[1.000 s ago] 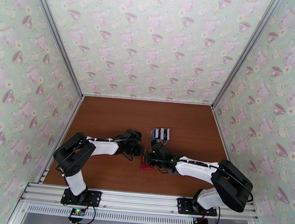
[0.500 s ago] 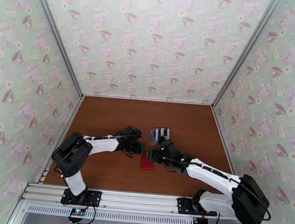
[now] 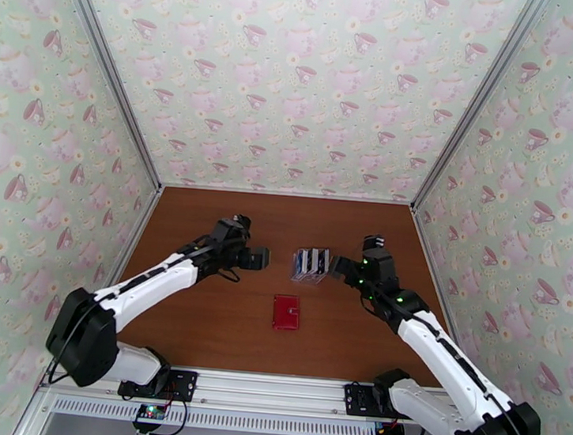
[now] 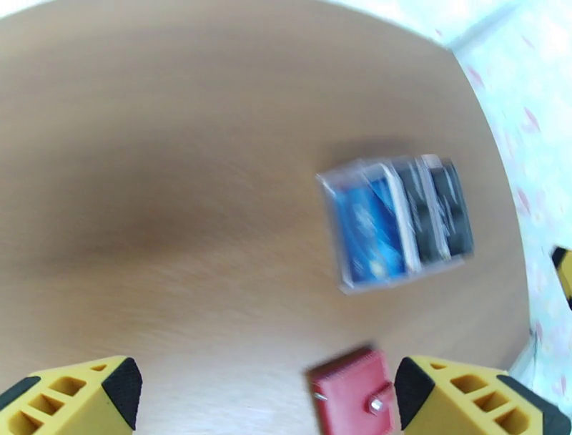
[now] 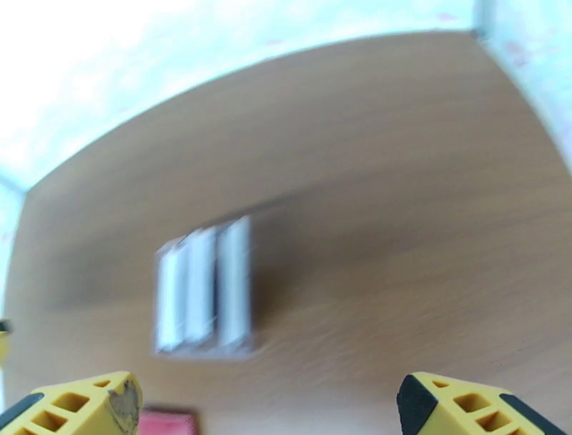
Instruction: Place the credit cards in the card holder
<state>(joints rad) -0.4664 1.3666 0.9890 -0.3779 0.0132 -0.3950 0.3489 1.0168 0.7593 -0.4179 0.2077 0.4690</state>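
Card holder [image 3: 285,313]: red, folded shut, laid flat.
Left gripper [image 3: 263,258], right gripper [image 3: 335,268]: fingers spread wide, nothing held.
Change: both were drawn back from the card holder.

The card holder [image 3: 286,313] lies on the table [image 3: 207,224], in front of the rack [image 3: 310,279] holding the credit cards [image 3: 312,258].

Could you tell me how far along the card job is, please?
Done: nothing visible; the card holder lies closed on the table. In hand: nothing; left hand and right hand are open, empty. Left: the credit cards standing in the clear rack.
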